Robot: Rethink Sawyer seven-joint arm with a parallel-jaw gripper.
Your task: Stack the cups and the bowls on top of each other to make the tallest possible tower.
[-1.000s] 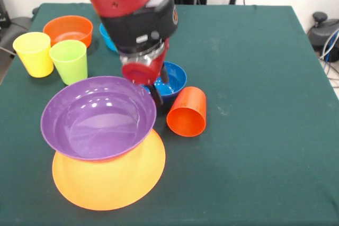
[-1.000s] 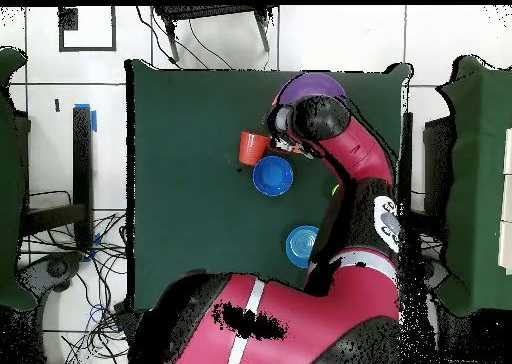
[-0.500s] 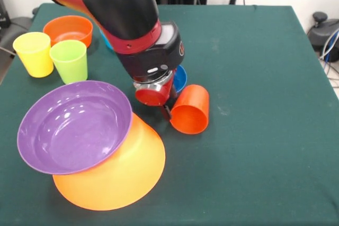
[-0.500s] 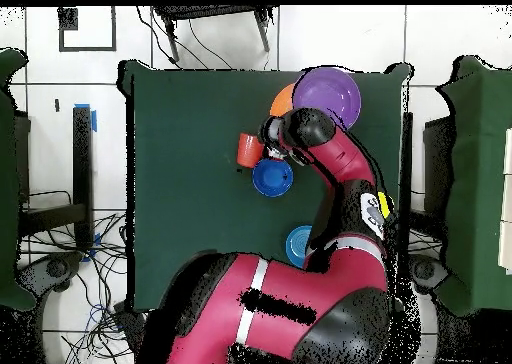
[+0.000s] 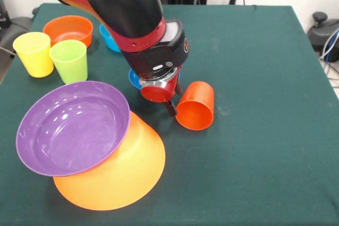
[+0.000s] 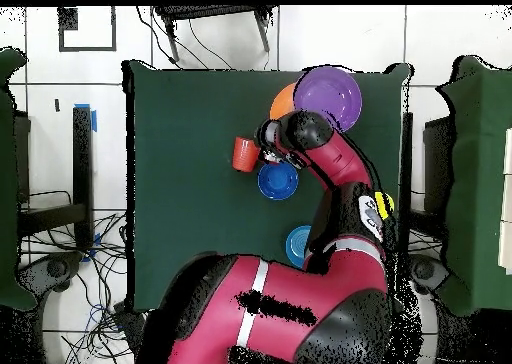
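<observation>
The orange-red cup lies on its side on the green table, mouth toward the camera. It also shows in the overhead view. My gripper is low at the cup's left rim, touching or almost touching it; its state does not show. It also shows in the overhead view. The wide purple bowl rests tilted on the upturned yellow-orange bowl at the front left. The dark blue bowl is mostly hidden behind my wrist. The purple cup and the lime green bowl are out of view.
At the far left stand the yellow cup, the lime green cup, the small orange bowl and the light blue bowl. My arm covers the table's middle.
The purple bowl has tipped to the left on the yellow-orange bowl. My gripper has moved right and the orange-red cup has shifted right with it.
</observation>
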